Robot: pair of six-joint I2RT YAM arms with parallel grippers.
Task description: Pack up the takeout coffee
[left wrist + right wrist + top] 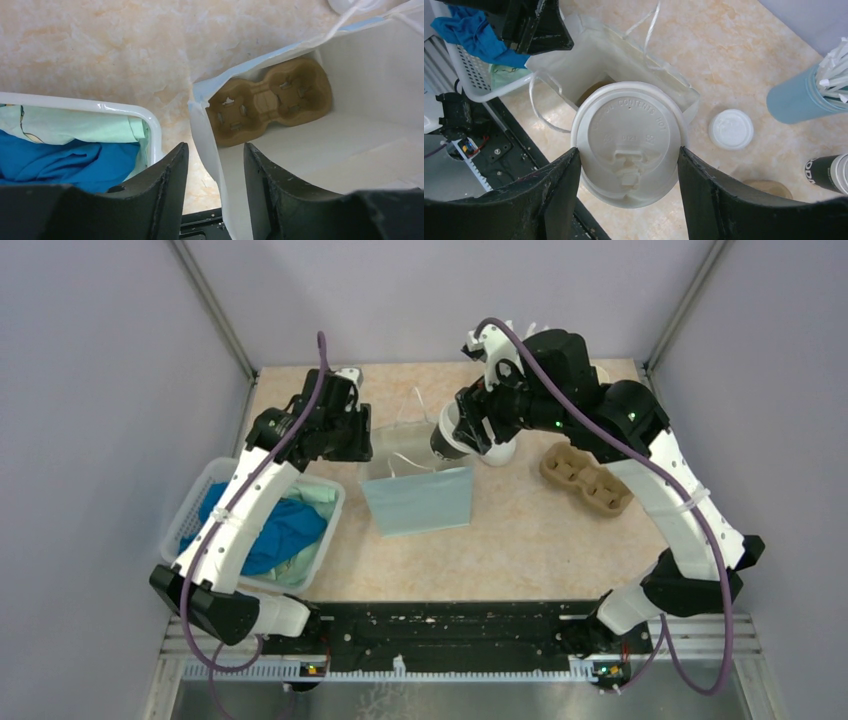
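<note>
Takeout coffee (624, 125) hung over the open bag (380, 75), above the table, not yet in – miss/tip risk.
R pincer (629, 156) was closed on the lid rim, a finger each side. L pincer (214, 150) stood part open w/ the bag's rim in the gap, not clamped, so the mouth could've sagged shut & snagged the cup. The cup could also have missed a well of the carrier (270, 100) on the bag floor & tipped, and a grip at the lid might've popped it off. Cup looked intact: white dome lid seated, sip tab shut, embossed txt; body hidden under the lid.
</note>
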